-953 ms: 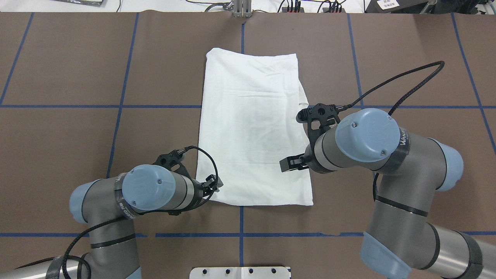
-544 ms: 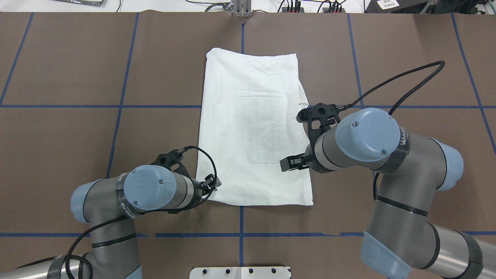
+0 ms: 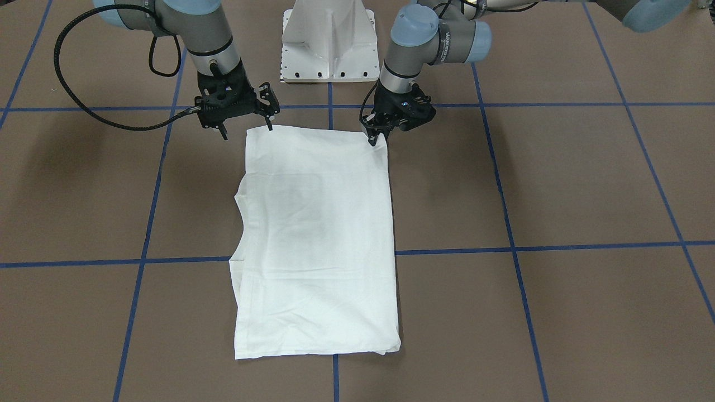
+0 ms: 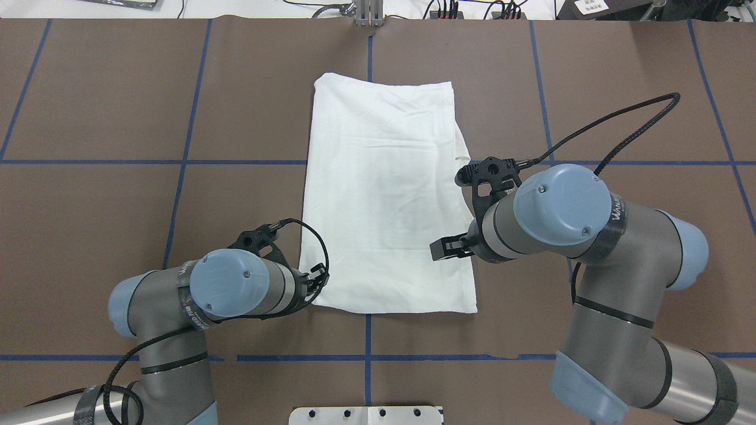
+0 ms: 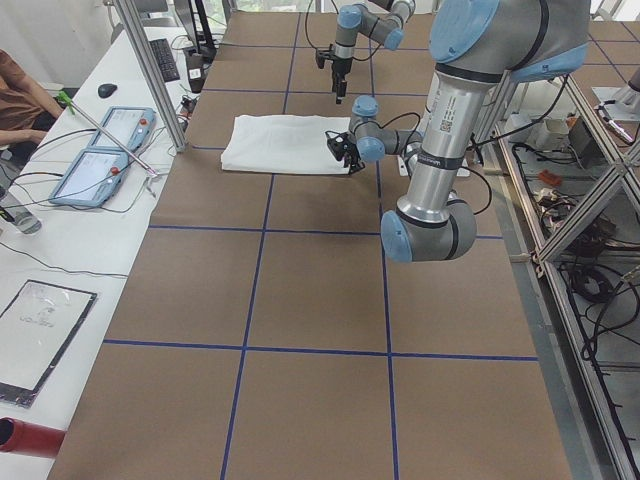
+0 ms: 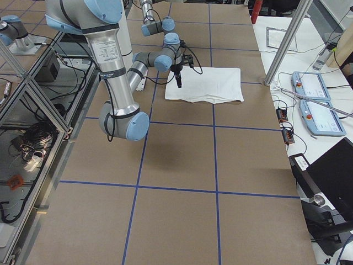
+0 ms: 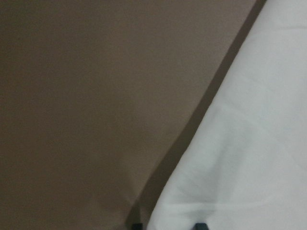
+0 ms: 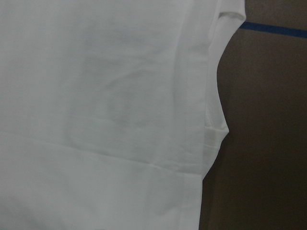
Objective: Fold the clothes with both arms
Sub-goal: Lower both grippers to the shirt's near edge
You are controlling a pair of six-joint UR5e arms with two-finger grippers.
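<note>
The T-shirt's [image 3: 318, 234] edge lies below the spread right end effector [image 3: 248, 132], its corner at the left end effector [image 3: 375, 139], grip unclear.

T-shirt [image 3: 318, 234] on table [image 3: 558, 184] (centred), pedestal [image 3: 328, 50] behind

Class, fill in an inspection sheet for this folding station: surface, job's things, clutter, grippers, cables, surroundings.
Surface: brown table marked with a blue tape grid.
Job's things: white shirt lies flat, folded into a long rectangle.
Clutter: nothing seen; only the white pedestal base stands at the robot's side.
Grippers: left gripper is at a shirt corner with cloth between its fingertips, grip uncertain; right gripper is open by the shirt's other robot-side corner.
Cables: black cable loops from the right wrist, off the shirt.
Surroundings: a side desk with tablets; a person at its edge.
</note>
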